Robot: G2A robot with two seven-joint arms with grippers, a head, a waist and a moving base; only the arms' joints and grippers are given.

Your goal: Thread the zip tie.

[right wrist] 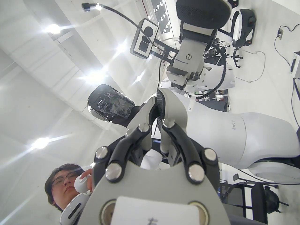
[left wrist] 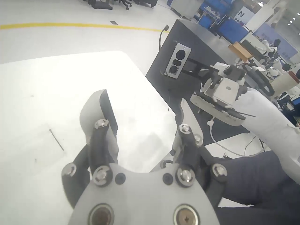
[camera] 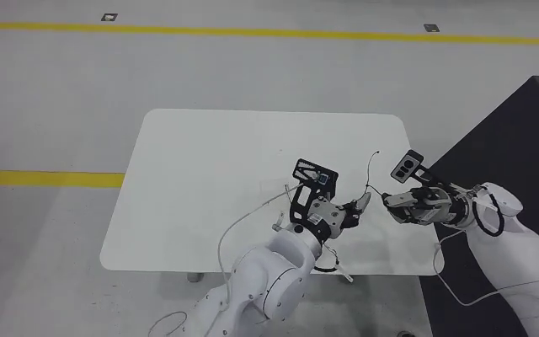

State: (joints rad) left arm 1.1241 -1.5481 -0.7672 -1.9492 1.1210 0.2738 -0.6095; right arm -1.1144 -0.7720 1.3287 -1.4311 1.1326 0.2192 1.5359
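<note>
A thin black zip tie point(camera: 370, 173) stands up over the white table's point(camera: 210, 185) right front part, its head at the top. My right gripper point(right wrist: 159, 101) is shut on the strap's lower part, and the strap arcs away to the head point(right wrist: 86, 6). My left gripper point(camera: 360, 205) is just left of the right gripper point(camera: 386, 200). It is open point(left wrist: 143, 113), its fingers point(left wrist: 105, 108) wide apart with nothing between them. In the left wrist view the zip tie point(left wrist: 160, 42) rises beside the right arm's wrist point(left wrist: 225, 90).
A short thin black strip point(left wrist: 56, 139) lies flat on the table, left of the left gripper. A black table point(camera: 505, 143) stands close against the white table's right edge. The table's back and left parts are bare.
</note>
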